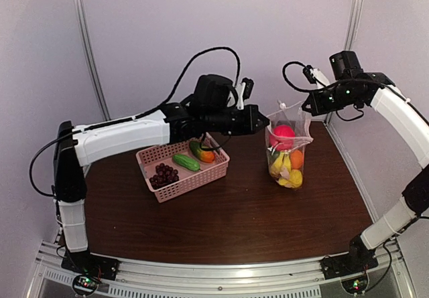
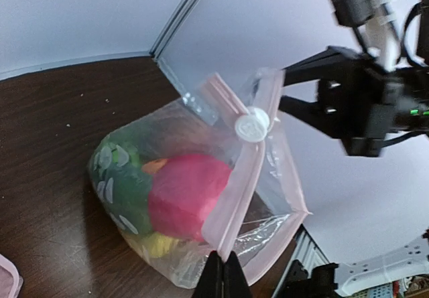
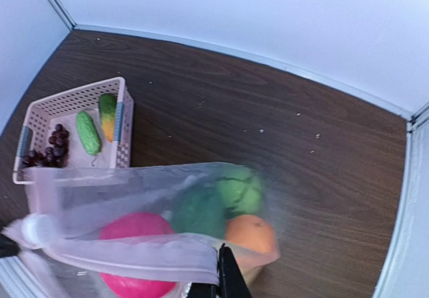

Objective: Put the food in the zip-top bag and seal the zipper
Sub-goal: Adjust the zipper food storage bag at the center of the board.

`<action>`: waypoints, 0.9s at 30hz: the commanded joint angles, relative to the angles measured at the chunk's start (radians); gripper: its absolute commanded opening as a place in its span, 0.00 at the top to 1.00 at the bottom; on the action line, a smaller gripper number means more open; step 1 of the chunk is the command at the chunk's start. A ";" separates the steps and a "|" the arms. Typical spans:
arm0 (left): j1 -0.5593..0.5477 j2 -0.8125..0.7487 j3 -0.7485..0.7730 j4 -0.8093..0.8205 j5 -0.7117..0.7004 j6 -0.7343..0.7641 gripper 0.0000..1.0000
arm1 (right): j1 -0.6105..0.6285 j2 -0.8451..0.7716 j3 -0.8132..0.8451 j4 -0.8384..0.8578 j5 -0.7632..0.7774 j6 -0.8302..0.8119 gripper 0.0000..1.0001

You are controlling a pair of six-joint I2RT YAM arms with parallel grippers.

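Your left fingers (image 2: 213,281) are clenched on the pink zipper (image 2: 231,197) at one end of the bag's mouth, and your right fingers (image 3: 228,278) are clenched on the rim at the other end. The bag (image 1: 288,152) stands on the surface (image 1: 228,224) at centre right, hung between the two grips, with fruit inside.

The main risk is sealing too soon. The grapes (image 1: 164,175), the cucumber (image 1: 186,162) and an orange-and-green piece (image 1: 201,152) lie in the basket (image 1: 191,183), at 9 o'clock from the bag. With both sets of fingers busy, neither is free to fetch them.

If you let one end go, the mouth will likely sag and the loaded bag may tip and spill. If you pull the ends apart too hard, the thin film may slip out of a pinch.

The slider (image 2: 253,125) sits at one end of the strip, and neither set of fingers holds it. The left arm crosses above the basket's far edge and partly bars the way to it.
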 commanded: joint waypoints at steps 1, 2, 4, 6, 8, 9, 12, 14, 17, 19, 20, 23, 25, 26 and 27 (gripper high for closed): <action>0.036 -0.157 -0.084 0.063 0.065 -0.035 1.00 | -0.003 -0.037 0.054 -0.008 0.268 -0.156 1.00; 0.045 -0.150 -0.091 0.084 0.092 -0.049 1.00 | -0.002 -0.036 0.067 -0.018 0.259 -0.173 1.00; 0.053 -0.136 -0.110 0.146 0.130 -0.074 1.00 | 0.020 -0.037 0.088 -0.031 0.291 -0.194 1.00; 0.056 -0.120 -0.108 0.170 0.130 -0.077 1.00 | 0.029 -0.037 0.118 -0.065 0.250 -0.212 1.00; 0.064 -0.100 -0.103 0.184 0.122 -0.075 1.00 | 0.029 -0.021 0.162 -0.129 0.167 -0.210 1.00; 0.070 -0.091 -0.103 0.185 0.116 -0.072 1.00 | 0.029 -0.013 0.176 -0.153 0.125 -0.203 1.00; 0.098 -0.068 -0.114 0.177 0.123 -0.054 1.00 | 0.029 -0.012 0.159 -0.156 0.048 -0.165 1.00; 0.119 -0.081 -0.147 0.182 0.128 -0.042 0.98 | 0.030 -0.002 0.154 -0.161 0.023 -0.144 1.00; 0.142 -0.111 -0.194 0.191 0.178 -0.002 0.64 | 0.030 0.016 0.124 -0.145 0.016 -0.110 1.00; 0.153 -0.121 -0.190 0.113 0.214 0.057 0.49 | 0.030 0.028 0.088 -0.123 0.001 -0.087 1.00; 0.155 -0.130 -0.190 0.053 0.199 0.096 0.46 | 0.030 0.036 0.073 -0.116 -0.011 -0.079 1.00; 0.158 -0.178 -0.229 -0.135 0.015 0.173 0.37 | 0.048 0.059 0.011 -0.092 -0.056 -0.059 1.00; 0.172 -0.217 -0.285 -0.211 -0.089 0.195 0.35 | 0.075 0.077 -0.014 -0.089 -0.073 -0.067 1.00; 0.189 -0.233 -0.329 -0.236 -0.116 0.196 0.33 | 0.088 0.085 -0.023 -0.089 -0.073 -0.071 1.00; 0.206 -0.250 -0.361 -0.254 -0.155 0.195 0.32 | 0.102 0.095 -0.029 -0.088 -0.068 -0.074 1.00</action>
